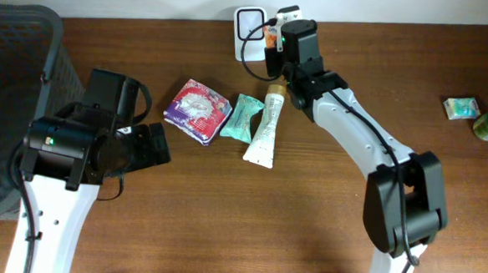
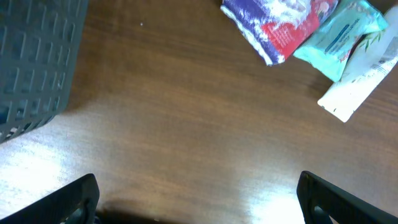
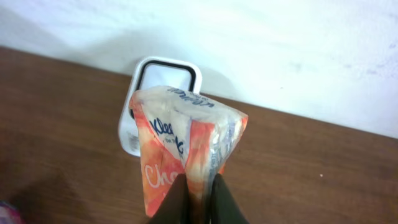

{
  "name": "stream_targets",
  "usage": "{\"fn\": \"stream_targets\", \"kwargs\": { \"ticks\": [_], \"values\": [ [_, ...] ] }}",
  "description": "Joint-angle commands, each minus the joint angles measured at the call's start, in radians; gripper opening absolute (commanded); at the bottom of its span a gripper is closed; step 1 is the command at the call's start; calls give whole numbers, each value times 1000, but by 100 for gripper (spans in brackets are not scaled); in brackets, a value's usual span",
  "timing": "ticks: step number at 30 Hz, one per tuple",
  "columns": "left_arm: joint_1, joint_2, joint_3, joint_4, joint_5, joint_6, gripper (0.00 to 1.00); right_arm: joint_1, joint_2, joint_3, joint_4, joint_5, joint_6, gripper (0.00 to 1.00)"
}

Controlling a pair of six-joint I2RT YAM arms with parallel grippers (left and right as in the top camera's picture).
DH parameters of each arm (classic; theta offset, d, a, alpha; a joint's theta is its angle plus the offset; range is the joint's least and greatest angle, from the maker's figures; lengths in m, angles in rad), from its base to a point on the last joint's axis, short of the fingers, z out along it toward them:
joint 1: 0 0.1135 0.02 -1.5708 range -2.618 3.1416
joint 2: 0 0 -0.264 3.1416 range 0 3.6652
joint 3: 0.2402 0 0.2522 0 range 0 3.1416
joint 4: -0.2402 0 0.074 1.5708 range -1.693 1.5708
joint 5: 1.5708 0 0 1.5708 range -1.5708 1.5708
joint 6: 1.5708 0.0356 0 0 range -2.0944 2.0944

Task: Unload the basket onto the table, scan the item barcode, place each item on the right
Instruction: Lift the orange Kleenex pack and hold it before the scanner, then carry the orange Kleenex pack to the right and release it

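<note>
**Mia:** How does the right arm (image 1: 353, 130) stand?

**Tom:** It bends at the elbow near the front edge of the desk (image 1: 222, 227). Then it reaches far over to the back edge. The right claw (image 3: 198, 194) points at the wall.

**Mia:** What does that claw do?

**Tom:** Its two fingers pinch the bottom of the tissue pack (image 3: 186, 143). The pack sticks up out of the claw.

**Mia:** How does the pack look?

**Tom:** It is soft and shiny, orange and white, with blue letters. Its top is crinkled. It hangs just in front of the scanner (image 3: 163, 73), a small white box with a dark frame at the back edge of the desk.

**Mia:** And the left arm (image 1: 56, 219)?

**Tom:** It is raised high near the left edge, beside the grey basket (image 1: 12, 99). The left claw (image 2: 199, 205) is spread wide over bare wood and holds nothing.

**Mia:** What else lies there?

**Tom:** A purple and red pack (image 1: 197, 109), a teal pack (image 1: 243, 117) and a white tube (image 1: 266, 125) lie side by side in the middle of the desk.
</note>
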Motion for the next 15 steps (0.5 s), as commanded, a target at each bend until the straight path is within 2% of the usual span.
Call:
{"fn": "stream_targets", "kwargs": {
  "ticks": [1,3,6,10,15],
  "values": [
    [-3,-4,3,2,-8,-9,99,0,40,6,91,39,-87,4],
    [-3,-4,3,2,-8,-10,99,0,43,6,176,40,-168,4],
    [-3,-4,3,2,-8,-10,99,0,43,8,230,16,-110,4],
    [-3,-4,3,2,-8,-10,99,-2,67,71,289,2,-112,4],
    [-3,-4,3,2,-8,-9,99,-6,324,328,227,13,-171,4]
  ]
}}
